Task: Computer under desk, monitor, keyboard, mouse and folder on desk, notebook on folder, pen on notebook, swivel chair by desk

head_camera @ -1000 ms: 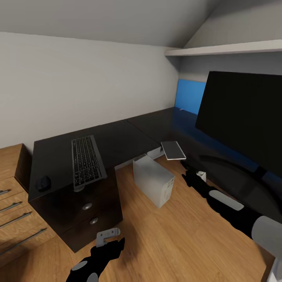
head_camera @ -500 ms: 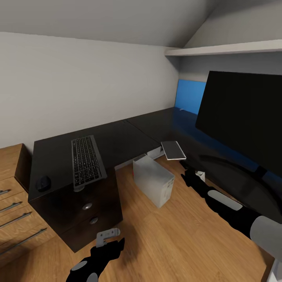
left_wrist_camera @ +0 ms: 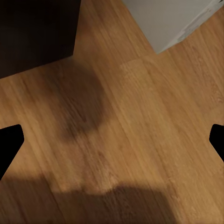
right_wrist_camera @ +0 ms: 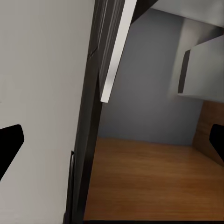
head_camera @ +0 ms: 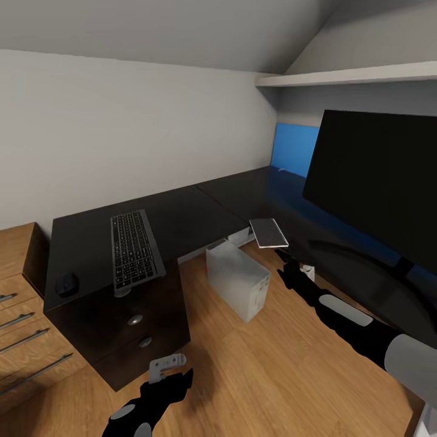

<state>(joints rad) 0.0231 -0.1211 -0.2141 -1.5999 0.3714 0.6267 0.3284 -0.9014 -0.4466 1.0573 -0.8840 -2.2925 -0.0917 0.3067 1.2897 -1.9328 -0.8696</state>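
Since the earlier frames, the right arm has been raised a little, so that the right gripper (head_camera: 285,262) is now seen closer to the notebook (head_camera: 269,232); all other things are unchanged. The notebook lies at the inner edge of the worktop (head_camera: 182,215), partly overhanging it, and the right gripper is held just below it, not touching as far as can be seen. In the right wrist view the fingers (right_wrist_camera: 10,142) are spread wide with nothing between them. The left gripper (head_camera: 167,367) hangs low over the wooden floor (head_camera: 255,370), near the drawers (head_camera: 136,331), and its fingers (left_wrist_camera: 9,142) are also spread wide and empty.

The keyboard (head_camera: 133,249) lies on the left part of the worktop, with the mouse (head_camera: 67,283) well apart from it at the corner. The monitor (head_camera: 376,182) stands on the right part of the worktop. The computer (head_camera: 237,279) is placed on the floor under the worktop's corner. A wooden dresser (head_camera: 18,309) is seen beside the drawers.
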